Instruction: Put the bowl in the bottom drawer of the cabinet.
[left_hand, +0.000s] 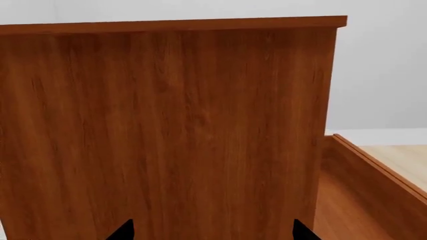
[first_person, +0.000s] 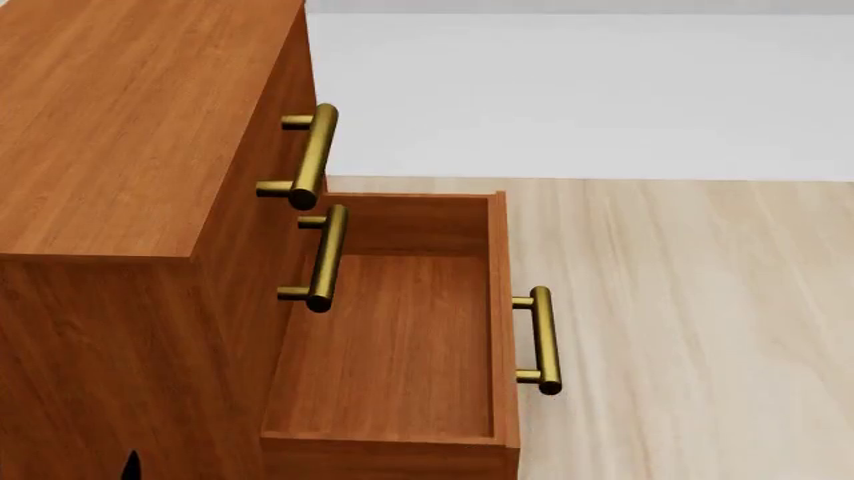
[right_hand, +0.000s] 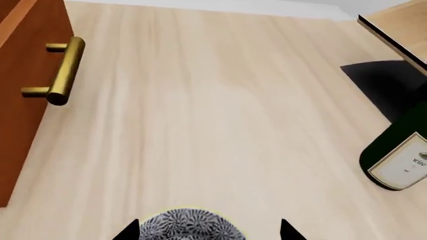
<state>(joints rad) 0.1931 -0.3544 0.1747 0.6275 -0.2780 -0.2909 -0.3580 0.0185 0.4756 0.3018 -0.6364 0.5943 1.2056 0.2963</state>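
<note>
The reddish-brown cabinet (first_person: 120, 130) fills the left of the head view. Its bottom drawer (first_person: 400, 340) stands pulled out, with nothing inside and its brass handle (first_person: 541, 340) facing right. The bowl (right_hand: 193, 227), blue-grey floral with a yellowish rim, appears only in the right wrist view, on the pale tabletop. My right gripper (right_hand: 210, 232) is open, one black fingertip on each side of the bowl, neither clearly touching it. My left gripper (left_hand: 213, 234) is open and faces the cabinet's (left_hand: 167, 130) plain side panel, nothing between its tips.
Two upper drawers stay shut, brass handles (first_person: 314, 155) one above the other. A dark green wine bottle (right_hand: 397, 160) stands on the table beside a pale wood rack's (right_hand: 393, 25) black base (right_hand: 390, 82). The drawer's front and handle (right_hand: 63, 70) show in the right wrist view.
</note>
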